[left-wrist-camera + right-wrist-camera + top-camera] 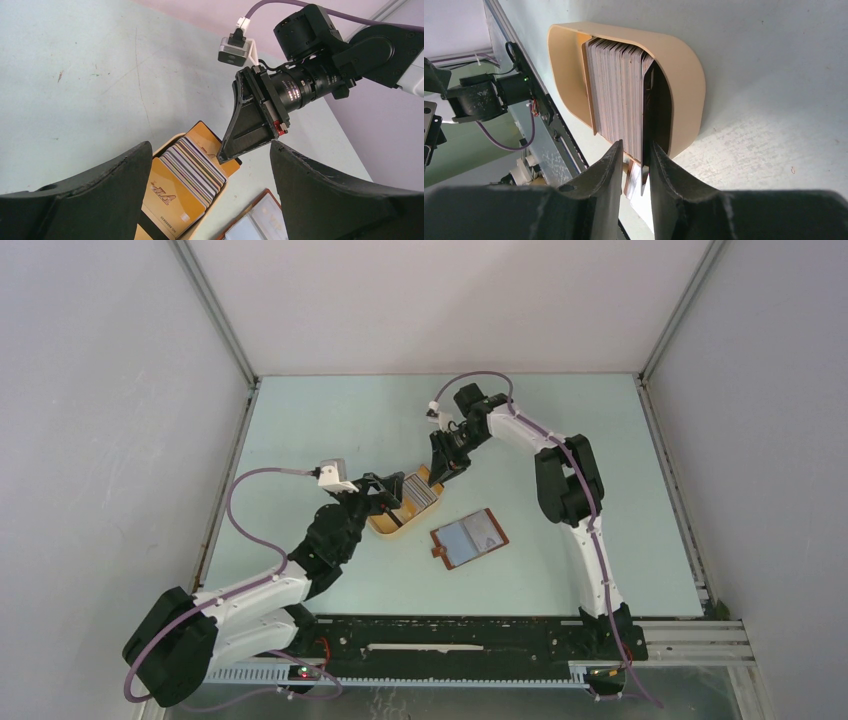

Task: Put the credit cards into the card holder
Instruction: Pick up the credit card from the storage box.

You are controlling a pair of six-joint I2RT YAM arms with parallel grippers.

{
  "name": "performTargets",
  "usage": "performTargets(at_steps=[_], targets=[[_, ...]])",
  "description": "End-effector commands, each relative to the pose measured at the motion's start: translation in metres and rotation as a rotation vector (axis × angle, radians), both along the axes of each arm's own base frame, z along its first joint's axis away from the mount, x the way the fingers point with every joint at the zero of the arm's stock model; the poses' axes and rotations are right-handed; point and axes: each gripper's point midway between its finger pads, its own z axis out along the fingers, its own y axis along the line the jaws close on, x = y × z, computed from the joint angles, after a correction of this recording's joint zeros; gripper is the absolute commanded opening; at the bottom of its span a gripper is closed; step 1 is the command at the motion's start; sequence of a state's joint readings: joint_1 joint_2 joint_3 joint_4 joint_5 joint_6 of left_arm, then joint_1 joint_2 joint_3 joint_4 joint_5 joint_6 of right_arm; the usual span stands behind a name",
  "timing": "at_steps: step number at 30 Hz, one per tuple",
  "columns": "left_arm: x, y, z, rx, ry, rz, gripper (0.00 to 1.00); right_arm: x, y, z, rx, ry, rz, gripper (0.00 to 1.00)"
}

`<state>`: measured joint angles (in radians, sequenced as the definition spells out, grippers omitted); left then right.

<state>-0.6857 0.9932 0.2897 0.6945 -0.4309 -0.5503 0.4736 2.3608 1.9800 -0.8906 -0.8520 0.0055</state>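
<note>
The credit cards (420, 490) stand on edge as a striped row in a tan oval tray (385, 525). From the left wrist the credit cards (192, 162) show an orange one in front. The card holder (468, 539) lies open and flat to the right of the tray, its bluish pockets up; its corner (255, 220) shows low in the left wrist view. My right gripper (440, 472) reaches down at the tray's far end. Its jaws (636, 147) stand narrowly apart astride a dark end card (644, 167), which rests against one finger (659, 165). My left gripper (210, 146) hovers wide open over the tray's near end.
The tray's wall (684, 65) curves closely round the end card. A black rail (450, 635) with both arm bases runs along the near table edge. White enclosure walls border the table on three sides.
</note>
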Motion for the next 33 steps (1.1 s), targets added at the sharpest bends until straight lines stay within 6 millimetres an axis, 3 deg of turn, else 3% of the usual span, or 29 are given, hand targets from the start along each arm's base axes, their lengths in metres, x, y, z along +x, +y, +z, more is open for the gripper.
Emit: performTargets(at_steps=[1,9,17,21,26,33], targets=[[-0.002,0.003,0.005,-0.024,-0.026,0.003,0.92,0.005,0.004,0.051,0.069,-0.09,0.008,0.34],[-0.002,0.003,0.005,-0.024,-0.026,0.002,0.92,0.006,0.003,0.056,0.074,-0.097,0.005,0.32],[-0.002,0.003,0.005,-0.024,-0.025,0.001,0.92,0.01,-0.001,0.046,0.052,-0.087,-0.007,0.31],[-0.002,0.003,0.005,-0.024,-0.025,0.001,0.92,0.013,-0.003,0.034,0.025,-0.086,-0.017,0.27],[-0.001,0.003,0.005,-0.025,-0.026,0.002,0.92,0.006,0.005,0.02,0.01,-0.06,0.005,0.13],[-0.002,0.003,0.005,-0.025,-0.026,0.001,0.92,-0.003,0.017,0.014,-0.007,-0.066,0.034,0.09]])
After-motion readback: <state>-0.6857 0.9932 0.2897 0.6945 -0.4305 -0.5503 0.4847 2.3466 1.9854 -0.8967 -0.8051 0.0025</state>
